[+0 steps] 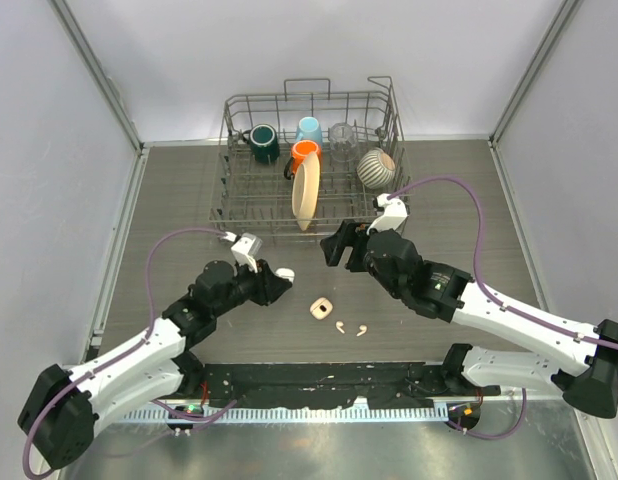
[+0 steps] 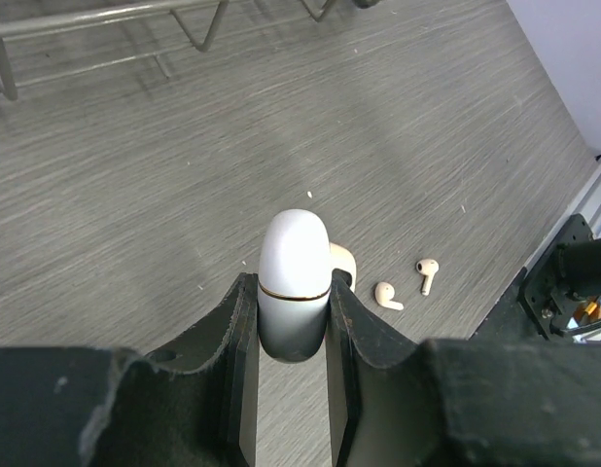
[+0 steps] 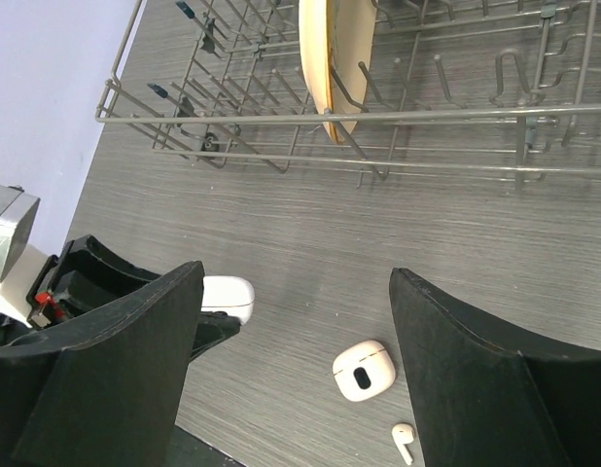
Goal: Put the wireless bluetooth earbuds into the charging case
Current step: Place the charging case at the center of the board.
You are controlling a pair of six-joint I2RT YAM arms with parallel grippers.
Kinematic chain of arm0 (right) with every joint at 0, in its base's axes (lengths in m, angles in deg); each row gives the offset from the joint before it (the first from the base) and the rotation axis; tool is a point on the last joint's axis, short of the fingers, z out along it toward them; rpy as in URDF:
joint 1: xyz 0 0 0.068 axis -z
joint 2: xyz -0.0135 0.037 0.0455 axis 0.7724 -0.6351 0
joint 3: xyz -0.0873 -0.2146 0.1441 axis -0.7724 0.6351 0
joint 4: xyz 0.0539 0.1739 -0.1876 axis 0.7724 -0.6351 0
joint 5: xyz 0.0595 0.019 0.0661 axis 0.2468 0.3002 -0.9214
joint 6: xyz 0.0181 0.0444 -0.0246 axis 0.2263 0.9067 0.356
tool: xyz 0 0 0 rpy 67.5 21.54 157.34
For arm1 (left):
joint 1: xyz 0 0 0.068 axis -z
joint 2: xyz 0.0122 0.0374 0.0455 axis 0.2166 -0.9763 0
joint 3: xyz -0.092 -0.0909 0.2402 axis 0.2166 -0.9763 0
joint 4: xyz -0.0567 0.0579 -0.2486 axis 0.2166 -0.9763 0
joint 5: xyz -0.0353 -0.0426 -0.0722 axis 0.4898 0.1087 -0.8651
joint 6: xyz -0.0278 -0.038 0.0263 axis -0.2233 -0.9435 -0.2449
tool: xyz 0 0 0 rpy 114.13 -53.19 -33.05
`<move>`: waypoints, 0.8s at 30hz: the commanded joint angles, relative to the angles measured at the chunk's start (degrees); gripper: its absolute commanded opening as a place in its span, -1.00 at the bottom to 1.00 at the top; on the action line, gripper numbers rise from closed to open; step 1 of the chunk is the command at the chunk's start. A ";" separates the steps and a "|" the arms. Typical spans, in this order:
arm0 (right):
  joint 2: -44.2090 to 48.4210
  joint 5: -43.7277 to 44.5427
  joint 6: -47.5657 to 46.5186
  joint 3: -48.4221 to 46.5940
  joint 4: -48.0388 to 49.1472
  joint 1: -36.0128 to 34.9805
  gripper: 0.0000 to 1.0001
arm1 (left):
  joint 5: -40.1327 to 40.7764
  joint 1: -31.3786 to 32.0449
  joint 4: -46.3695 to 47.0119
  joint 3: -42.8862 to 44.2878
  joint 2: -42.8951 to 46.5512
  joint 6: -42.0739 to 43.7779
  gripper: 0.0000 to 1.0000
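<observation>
Your left gripper [image 2: 293,309] is clamped on a closed white charging case [image 2: 294,251], which hides most of a second case [image 2: 343,261] lying on the table [image 2: 135,195]. Two earbuds [image 2: 386,296] lie just right of that second case. Your right gripper [image 3: 296,274] gapes wide, holding nothing.

— Any words, brands or numbers to read here?
— None. The white case [image 2: 294,282] at near left is plain; the teal mug [image 1: 264,143] in the far rack [image 1: 232,160] shows no lettering.
</observation>
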 commanded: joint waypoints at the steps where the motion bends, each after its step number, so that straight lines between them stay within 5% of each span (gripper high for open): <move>1: 1.01 0.29 1.58 -0.13 1.67 -0.12 0.64 | -3.36 -1.08 -0.26 0.84 -1.44 -2.74 -1.00; 11: 0.93 -1.03 2.55 0.22 1.58 -0.12 0.62 | -10.84 -1.17 -6.76 3.56 -10.23 2.26 -1.00; 24: -0.31 -2.70 3.69 0.49 1.58 -0.12 0.62 | -4.69 -1.25 -4.67 5.32 -20.87 0.78 -0.92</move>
